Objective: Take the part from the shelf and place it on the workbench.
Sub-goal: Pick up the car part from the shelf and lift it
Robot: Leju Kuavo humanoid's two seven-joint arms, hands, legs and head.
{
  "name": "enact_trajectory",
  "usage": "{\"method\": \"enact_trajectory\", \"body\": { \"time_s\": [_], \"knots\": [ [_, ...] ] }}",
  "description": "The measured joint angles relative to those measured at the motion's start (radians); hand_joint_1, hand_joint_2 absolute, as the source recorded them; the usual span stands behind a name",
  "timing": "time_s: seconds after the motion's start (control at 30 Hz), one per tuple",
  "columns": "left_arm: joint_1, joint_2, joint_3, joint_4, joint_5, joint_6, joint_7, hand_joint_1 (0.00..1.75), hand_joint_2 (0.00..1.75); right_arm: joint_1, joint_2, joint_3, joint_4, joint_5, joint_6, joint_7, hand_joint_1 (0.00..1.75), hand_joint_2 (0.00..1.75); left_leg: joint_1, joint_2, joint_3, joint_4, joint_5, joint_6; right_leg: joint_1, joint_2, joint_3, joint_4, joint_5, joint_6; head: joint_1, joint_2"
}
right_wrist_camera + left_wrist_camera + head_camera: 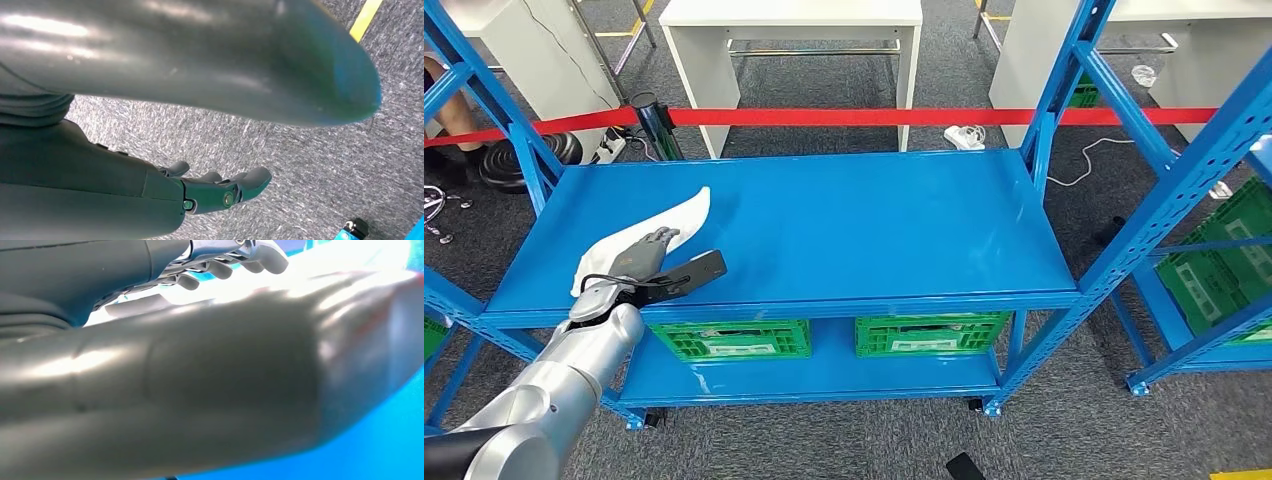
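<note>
head view: left hand (646,262) at the near left part of the blue shelf (844,230), silver left arm (554,385) coming up from the bottom left corner. fingers (660,240) laid flat on the near end of the white part (656,232), wrist camera sticking out sideways over the blue top, apart from the white piece. touching the part, not wrapped round it; fingers spread, nothing lifted.

part lying flat on the upper level of the shelf, left side. long and narrow, curved like a blade; long axis on a diagonal, broad end near the front left edge under the hand, thin tip (703,194) pointing away from the robot and slightly to its right.

left wrist view: thick grey thumb (210,390) close to the lens, darker fingers (235,262) beyond it, resting over a washed-out white surface, blue beneath.

right wrist view: right hand (220,192) hanging over grey carpet (300,150), fingers loosely curled, apart, holding nothing.

further out: two green crates (734,338) (929,333) on the lower level of the shelf. red barrier tape (874,116) behind it, strung from a black post (652,118). white tables (794,40) beyond the tape. second blue rack (1214,230) at the right with another green crate (1224,262).
</note>
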Motion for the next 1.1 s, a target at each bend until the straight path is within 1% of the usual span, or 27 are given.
{"method": "enact_trajectory", "body": {
  "time_s": [0.07, 0.1, 0.17, 0.2, 0.23, 0.27, 0.3, 0.33, 0.37, 0.4, 0.47, 0.5, 0.57, 0.6, 0.63, 0.7, 0.73, 0.77, 0.8, 0.83, 0.87, 0.9, 0.93, 1.0, 1.03, 1.07, 1.1],
  "knots": [
    [-0.001, -0.003, 0.000, -0.002, -0.001, 0.000, 0.000, 0.00, 0.00, -0.001, -0.001, 0.000, 0.000, 0.000, -0.003, 0.000, 0.00, 0.00, 0.005, 0.004, 0.011, -0.020, 0.013, 0.010, 0.003, -0.001, -0.005, 0.012, -0.008, 0.007, 0.001, 0.000],
    [-0.001, -0.004, 0.000, -0.002, -0.002, 0.000, 0.000, 0.00, 0.00, -0.001, -0.001, 0.000, 0.000, 0.000, -0.003, 0.000, 0.00, 0.00, 0.009, 0.006, 0.016, -0.029, 0.019, 0.015, 0.004, -0.002, -0.021, 0.045, -0.026, 0.009, 0.002, 0.000],
    [0.001, -0.005, 0.000, -0.002, -0.002, 0.000, 0.000, 0.00, 0.00, -0.001, -0.002, 0.000, 0.000, 0.000, -0.004, 0.000, 0.00, 0.00, 0.011, 0.008, 0.017, -0.032, 0.021, 0.020, 0.004, -0.002, -0.080, 0.167, -0.081, 0.012, 0.003, 0.000],
    [0.004, -0.005, 0.000, -0.001, -0.002, -0.001, 0.000, 0.00, 0.00, 0.000, -0.002, -0.001, 0.000, 0.000, -0.004, 0.000, 0.00, 0.00, 0.011, 0.005, 0.017, -0.031, 0.020, 0.020, 0.003, -0.002, -0.110, 0.227, -0.101, 0.015, 0.002, 0.000],
    [0.008, -0.005, 0.000, 0.000, -0.002, -0.001, 0.000, 0.00, 0.00, 0.001, -0.002, -0.001, 0.000, 0.000, -0.004, 0.000, 0.00, 0.00, 0.012, 0.001, 0.017, -0.028, 0.018, 0.019, 0.002, -0.002, -0.127, 0.260, -0.104, 0.018, 0.002, 0.000],
    [0.011, -0.006, 0.000, 0.001, -0.002, -0.002, 0.000, 0.00, 0.00, 0.001, -0.003, -0.001, 0.000, 0.000, -0.005, 0.000, 0.00, 0.00, 0.014, -0.006, 0.017, -0.024, 0.015, 0.015, 0.000, -0.002, -0.126, 0.254, -0.088, 0.020, 0.002, 0.000],
    [0.013, -0.006, 0.000, 0.001, -0.003, -0.002, 0.000, 0.00, 0.00, 0.001, -0.003, -0.001, 0.000, 0.001, -0.006, 0.000, 0.00, 0.00, 0.017, -0.014, 0.017, -0.018, 0.010, 0.010, -0.003, 0.000, -0.106, 0.208, -0.057, 0.024, 0.003, 0.000],
    [0.015, -0.008, 0.000, 0.001, -0.004, -0.003, 0.000, 0.00, 0.00, 0.001, -0.004, -0.001, 0.000, 0.001, -0.007, 0.000, 0.00, 0.00, 0.021, -0.020, 0.017, -0.010, 0.003, 0.003, -0.006, 0.006, -0.074, 0.143, -0.027, 0.026, 0.003, 0.000],
    [0.014, -0.009, 0.000, 0.001, -0.005, -0.003, 0.001, 0.00, 0.00, 0.001, -0.004, -0.001, 0.000, 0.002, -0.008, 0.001, 0.00, 0.00, 0.022, -0.027, 0.011, 0.000, -0.004, -0.005, -0.008, 0.019, -0.042, 0.084, -0.010, 0.027, 0.003, 0.000],
    [0.013, -0.011, 0.000, 0.001, -0.006, -0.004, 0.000, 0.00, 0.00, 0.001, -0.004, -0.001, 0.000, 0.003, -0.008, 0.002, 0.00, 0.00, 0.023, -0.035, 0.005, 0.008, -0.010, -0.013, -0.008, 0.028, -0.021, 0.046, -0.006, 0.023, 0.003, 0.000],
    [0.014, -0.014, 0.000, 0.001, -0.009, -0.004, 0.000, 0.00, 0.00, 0.002, -0.004, -0.001, 0.001, 0.004, -0.007, 0.003, 0.00, 0.00, 0.024, -0.050, -0.004, 0.012, -0.013, -0.028, -0.004, 0.034, -0.009, 0.031, -0.022, 0.007, 0.004, 0.000],
    [0.016, -0.015, 0.000, 0.000, -0.010, -0.005, -0.001, 0.00, 0.00, 0.002, -0.004, -0.001, 0.001, 0.005, -0.006, 0.004, 0.00, 0.00, 0.026, -0.058, -0.002, 0.009, -0.012, -0.035, -0.004, 0.026, -0.009, 0.032, -0.024, -0.003, 0.003, 0.000],
    [0.017, -0.015, 0.000, 0.000, -0.011, -0.004, -0.001, 0.00, 0.00, 0.000, -0.004, -0.001, 0.001, 0.005, -0.006, 0.003, 0.00, 0.00, 0.028, -0.050, -0.007, 0.020, -0.019, -0.044, -0.004, 0.012, -0.002, 0.026, -0.026, -0.018, 0.002, 0.000],
    [0.015, -0.015, 0.000, 0.000, -0.012, -0.003, -0.002, 0.00, 0.00, -0.001, -0.004, -0.001, 0.001, 0.006, -0.006, 0.003, 0.00, 0.00, 0.027, -0.038, -0.024, 0.054, -0.034, -0.047, -0.005, 0.005, 0.003, 0.023, -0.027, -0.025, 0.001, 0.000],
    [0.015, -0.015, 0.000, 0.000, -0.012, -0.001, -0.002, 0.00, 0.00, -0.002, -0.004, -0.002, 0.001, 0.006, -0.005, 0.003, 0.00, 0.00, 0.026, -0.025, -0.053, 0.107, -0.055, -0.048, -0.005, -0.001, 0.007, 0.021, -0.029, -0.030, -0.001, 0.000],
    [0.016, -0.015, 0.000, 0.001, -0.013, 0.002, -0.004, 0.00, 0.00, -0.001, -0.004, -0.002, 0.001, 0.007, -0.005, 0.003, 0.00, 0.00, 0.024, -0.012, -0.132, 0.238, -0.095, -0.050, -0.002, -0.012, 0.011, 0.020, -0.033, -0.036, -0.002, 0.000],
    [0.019, -0.014, 0.000, 0.001, -0.013, 0.004, -0.005, 0.00, 0.00, -0.001, -0.004, -0.002, 0.001, 0.007, -0.005, 0.003, 0.00, 0.00, 0.024, -0.011, -0.162, 0.278, -0.098, -0.049, 0.000, -0.016, 0.012, 0.020, -0.035, -0.038, -0.002, 0.000],
    [0.021, -0.014, 0.000, 0.002, -0.013, 0.006, -0.006, 0.00, 0.00, -0.001, -0.004, -0.002, 0.001, 0.007, -0.006, 0.003, 0.00, 0.00, 0.024, -0.011, -0.176, 0.284, -0.081, -0.046, 0.001, -0.019, 0.014, 0.020, -0.036, -0.039, -0.002, 0.000],
    [0.023, -0.014, 0.000, 0.002, -0.014, 0.009, -0.006, 0.00, 0.00, -0.001, -0.004, -0.002, 0.001, 0.007, -0.006, 0.003, 0.00, 0.00, 0.023, -0.009, -0.170, 0.253, -0.047, -0.043, 0.002, -0.022, 0.017, 0.020, -0.038, -0.038, -0.002, 0.000],
    [0.022, -0.014, 0.000, 0.002, -0.014, 0.011, -0.007, 0.00, 0.00, -0.001, -0.004, -0.002, 0.001, 0.007, -0.006, 0.003, 0.00, 0.00, 0.021, -0.006, -0.148, 0.192, -0.004, -0.037, 0.003, -0.025, 0.020, 0.020, -0.040, -0.037, -0.002, 0.000],
    [0.021, -0.014, 0.000, 0.002, -0.015, 0.014, -0.008, 0.00, 0.00, -0.001, -0.004, -0.002, 0.001, 0.007, -0.006, 0.003, 0.00, 0.00, 0.018, 0.002, -0.121, 0.125, 0.029, -0.032, 0.005, -0.028, 0.023, 0.021, -0.041, -0.034, -0.001, 0.000],
    [0.019, -0.014, 0.000, 0.002, -0.016, 0.016, -0.008, 0.00, 0.00, -0.002, -0.004, -0.002, 0.001, 0.007, -0.006, 0.003, 0.00, 0.00, 0.013, 0.008, -0.098, 0.072, 0.048, -0.027, 0.006, -0.030, 0.024, 0.021, -0.042, -0.030, -0.001, 0.000],
    [0.017, -0.015, 0.000, 0.002, -0.016, 0.017, -0.009, 0.00, 0.00, -0.002, -0.004, -0.002, 0.001, 0.007, -0.006, 0.003, 0.00, 0.00, 0.009, 0.013, -0.085, 0.039, 0.055, -0.023, 0.007, -0.032, 0.024, 0.020, -0.042, -0.024, -0.001, 0.000],
    [0.016, -0.015, 0.000, 0.002, -0.017, 0.019, -0.009, 0.00, 0.00, -0.002, -0.004, -0.002, 0.001, 0.007, -0.006, 0.003, 0.00, 0.00, 0.004, 0.010, -0.081, 0.024, 0.053, -0.013, 0.008, -0.038, 0.024, 0.015, -0.039, -0.010, -0.001, 0.000],
    [0.017, -0.015, 0.000, 0.002, -0.018, 0.020, -0.009, 0.00, 0.00, -0.001, -0.004, -0.002, 0.001, 0.008, -0.006, 0.003, 0.00, 0.00, 0.005, 0.007, -0.080, 0.020, 0.057, -0.006, 0.008, -0.041, 0.025, 0.012, -0.039, -0.004, -0.001, 0.000],
    [0.017, -0.015, 0.000, 0.001, -0.018, 0.021, -0.011, 0.00, 0.00, -0.001, -0.004, -0.002, 0.001, 0.008, -0.008, 0.002, 0.00, 0.00, 0.007, 0.003, -0.078, 0.015, 0.061, 0.001, 0.007, -0.039, 0.022, 0.018, -0.045, 0.002, -0.001, 0.000],
    [0.016, -0.016, 0.000, 0.001, -0.019, 0.022, -0.014, 0.00, 0.00, -0.001, -0.004, -0.002, 0.001, 0.007, -0.010, 0.001, 0.00, 0.00, 0.009, 0.000, -0.075, 0.010, 0.065, 0.009, 0.007, -0.034, 0.012, 0.041, -0.060, 0.005, 0.000, 0.000]
  ]
}}
